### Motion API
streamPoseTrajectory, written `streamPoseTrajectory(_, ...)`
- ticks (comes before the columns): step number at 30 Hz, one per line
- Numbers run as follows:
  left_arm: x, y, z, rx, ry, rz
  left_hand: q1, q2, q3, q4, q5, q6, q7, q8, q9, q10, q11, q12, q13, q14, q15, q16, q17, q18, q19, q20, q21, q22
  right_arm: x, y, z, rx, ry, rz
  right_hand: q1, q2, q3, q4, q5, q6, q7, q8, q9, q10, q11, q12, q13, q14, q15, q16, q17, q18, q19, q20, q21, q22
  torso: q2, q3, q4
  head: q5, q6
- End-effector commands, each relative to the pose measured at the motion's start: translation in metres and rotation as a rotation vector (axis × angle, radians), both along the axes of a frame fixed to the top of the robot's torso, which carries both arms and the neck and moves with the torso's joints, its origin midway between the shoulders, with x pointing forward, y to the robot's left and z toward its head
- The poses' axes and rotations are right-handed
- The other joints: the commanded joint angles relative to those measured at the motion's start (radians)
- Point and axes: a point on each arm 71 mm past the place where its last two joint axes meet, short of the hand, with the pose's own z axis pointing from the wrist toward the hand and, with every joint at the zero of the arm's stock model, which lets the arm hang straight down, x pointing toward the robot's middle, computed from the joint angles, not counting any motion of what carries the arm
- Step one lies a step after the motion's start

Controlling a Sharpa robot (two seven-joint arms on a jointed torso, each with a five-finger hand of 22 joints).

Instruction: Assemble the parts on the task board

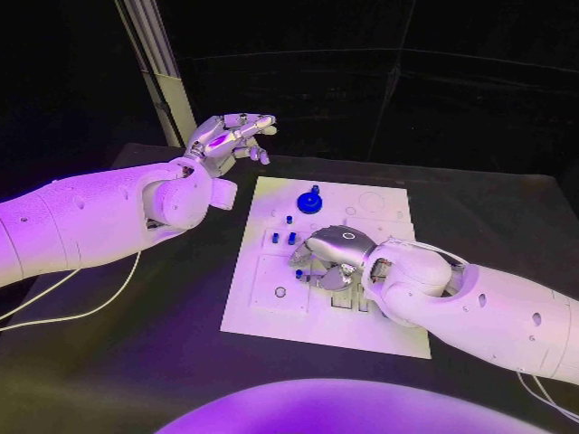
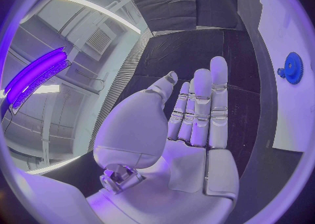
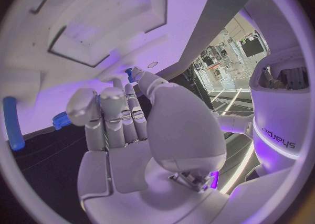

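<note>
Our right hand (image 1: 331,262) is down on the middle of the task board (image 1: 368,330), fingers curled toward a small blue part (image 3: 130,74) that sits at the fingertips in the right wrist view; we cannot tell whether the part is actually pinched or merely touched. Our left hand (image 1: 227,137) floats above the table beyond the board's far left corner, fingers loosely extended and holding nothing. The blue gear (image 1: 310,201) stands on the far part of the board, and a few blue pegs (image 1: 283,238) sit just left of the right hand. The main risk, as we judge it, is a weak fingertip contact: the part could tilt or slip as it is pressed and jam at its hole. The hand also hides its own work from the head camera, and its bulk could knock the neighbouring pegs.
</note>
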Motion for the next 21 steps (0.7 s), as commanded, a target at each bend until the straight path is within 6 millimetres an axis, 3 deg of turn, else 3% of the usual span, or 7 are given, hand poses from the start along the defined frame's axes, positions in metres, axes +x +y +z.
streamPoseTrajectory(1, 0.0, -0.002, 0.001, -0.006, -0.002, -0.019, -0.001, -0.008, -0.004, -0.001, 0.001, -0.006, -0.001, 0.002, -0.001, -0.008, 0.002, 0.006, -0.001, -0.005, 0.001, 0.004, -0.001, 0.012, -0.005, 0.001, 0.003, 0.001, 0.0, -0.001, 0.005, 0.046, -0.029, -0.013, -0.003, -0.008, -0.007, -0.001, -0.001, -0.004, 0.001, 0.001, 0.002, -0.01, 0.001, 0.006, 0.001, -0.002, 0.004, -0.001, 0.0, -0.006, -0.006, 0.002, -0.005, 0.0, 0.0, -0.0005, 0.0011, -0.003, 0.001)
streamPoseTrajectory(6, 0.0, -0.002, 0.001, -0.008, 0.0, -0.024, -0.002, -0.009, -0.005, 0.0, -0.001, -0.007, 0.0, 0.002, -0.001, -0.01, 0.002, 0.006, -0.002, -0.005, 0.002, 0.005, -0.002, 0.012, -0.006, 0.002, 0.004, 0.001, -0.004, -0.012, 0.011, 0.082, -0.038, -0.022, 0.001, -0.001, -0.012, 0.0, 0.016, 0.019, 0.004, 0.009, 0.006, -0.002, 0.003, 0.023, 0.004, 0.005, 0.006, 0.018, 0.021, -0.009, 0.006, 0.005, 0.006, 0.019, -0.001, -0.0003, 0.0021, -0.012, 0.005)
streamPoseTrajectory(10, 0.0, 0.0, 0.001, -0.007, 0.001, -0.022, -0.002, -0.009, -0.005, 0.0, -0.001, -0.007, 0.0, 0.002, -0.001, -0.01, 0.002, 0.006, -0.002, -0.005, 0.002, 0.005, -0.002, 0.012, -0.006, 0.002, 0.004, 0.001, -0.009, -0.026, 0.016, 0.095, -0.037, -0.04, 0.002, 0.001, -0.013, 0.001, 0.022, 0.028, 0.006, 0.01, 0.007, 0.004, 0.003, 0.031, 0.005, 0.007, 0.006, 0.025, 0.027, -0.01, 0.01, 0.005, 0.01, 0.024, -0.001, 0.0005, -0.0033, -0.019, 0.01)
streamPoseTrajectory(13, 0.0, 0.001, 0.001, -0.006, 0.001, -0.02, -0.002, -0.009, -0.006, 0.0, -0.002, -0.009, 0.001, 0.002, -0.001, -0.011, 0.003, 0.006, -0.002, -0.006, 0.002, 0.005, -0.002, 0.012, -0.007, 0.002, 0.004, 0.002, -0.012, -0.038, 0.021, 0.1, -0.022, -0.065, 0.001, 0.001, -0.014, 0.003, 0.023, 0.032, 0.007, 0.01, 0.008, 0.009, 0.002, 0.036, 0.005, 0.008, 0.006, 0.026, 0.027, -0.011, 0.011, 0.005, 0.011, 0.026, -0.001, 0.0, -0.0032, -0.027, 0.016)
streamPoseTrajectory(17, 0.0, 0.002, 0.001, -0.006, 0.002, -0.019, -0.002, -0.009, -0.006, 0.0, -0.002, -0.009, 0.001, 0.002, -0.001, -0.011, 0.003, 0.006, -0.002, -0.006, 0.002, 0.005, -0.002, 0.012, -0.007, 0.002, 0.004, 0.002, -0.007, -0.053, 0.031, 0.077, -0.025, -0.115, -0.014, -0.01, -0.034, 0.013, 0.014, 0.017, 0.007, 0.0, 0.003, -0.006, 0.004, 0.034, 0.001, -0.021, 0.008, -0.049, -0.072, 0.004, -0.031, 0.008, -0.032, -0.048, -0.001, 0.0003, -0.0048, -0.04, 0.027)
streamPoseTrajectory(21, -0.001, 0.004, 0.001, -0.005, 0.003, -0.018, -0.002, -0.008, -0.007, 0.0, -0.003, -0.009, 0.001, 0.002, -0.001, -0.011, 0.003, 0.007, -0.002, -0.006, 0.003, 0.005, -0.002, 0.012, -0.007, 0.002, 0.004, 0.002, 0.004, -0.069, 0.044, 0.059, -0.049, -0.176, -0.017, -0.014, -0.051, 0.018, 0.009, 0.013, 0.008, 0.0, 0.003, -0.02, 0.006, 0.033, 0.001, -0.027, 0.009, -0.07, -0.097, 0.007, -0.041, 0.009, -0.045, -0.066, -0.003, 0.0011, -0.0061, -0.052, 0.036)
